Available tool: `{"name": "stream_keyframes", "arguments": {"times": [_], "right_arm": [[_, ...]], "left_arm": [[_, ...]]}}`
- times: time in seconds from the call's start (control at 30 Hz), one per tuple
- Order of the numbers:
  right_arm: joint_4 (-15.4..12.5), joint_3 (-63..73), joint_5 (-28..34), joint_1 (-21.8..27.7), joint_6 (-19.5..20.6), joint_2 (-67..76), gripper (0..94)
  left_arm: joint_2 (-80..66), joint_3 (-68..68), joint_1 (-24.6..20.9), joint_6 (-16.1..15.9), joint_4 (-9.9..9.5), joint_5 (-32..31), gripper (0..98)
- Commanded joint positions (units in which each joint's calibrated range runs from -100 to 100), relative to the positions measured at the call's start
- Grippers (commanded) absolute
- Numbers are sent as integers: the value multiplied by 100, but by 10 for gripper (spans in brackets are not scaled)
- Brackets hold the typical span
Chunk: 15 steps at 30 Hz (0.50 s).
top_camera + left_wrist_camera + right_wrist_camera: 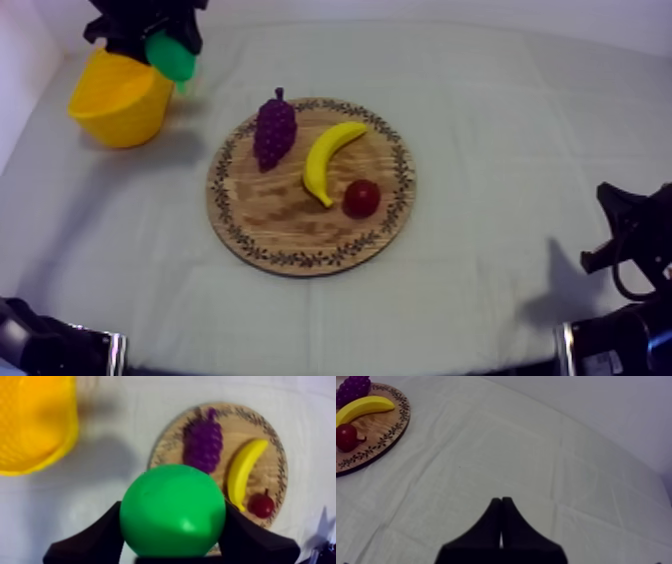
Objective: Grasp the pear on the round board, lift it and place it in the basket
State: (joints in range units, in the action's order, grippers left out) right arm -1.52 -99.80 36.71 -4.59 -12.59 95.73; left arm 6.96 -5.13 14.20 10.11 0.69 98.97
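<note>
At the far left of the counter the left pincer was clamped on the green pear, one black finger pressed to each side of it. The pear hung in the air by the right rim of the yellow basket, well apart from the round wooden board; I could not tell whether it was over the basket's opening or just beside it. On the board, in the middle of the counter, lay the bunch of grapes at the far left, the banana just to its right, and the small red fruit close by the banana's near end. The right pincer sat low at the near right, its fingers together in a narrow wedge with nothing between them, over bare cloth to the right of the board
</note>
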Motion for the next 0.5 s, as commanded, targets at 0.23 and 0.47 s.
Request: {"name": "stream_keyframes", "arguments": {"times": [0.23, 0.47], "right_arm": [[-1, 2, -1, 0, 2, 3, 2], [-1, 2, -1, 0, 2, 3, 2]], "left_arm": [[502, -910, -971, -326, -80, 12, 508], [872, -1539, -1518, -502, -139, 72, 508]]}}
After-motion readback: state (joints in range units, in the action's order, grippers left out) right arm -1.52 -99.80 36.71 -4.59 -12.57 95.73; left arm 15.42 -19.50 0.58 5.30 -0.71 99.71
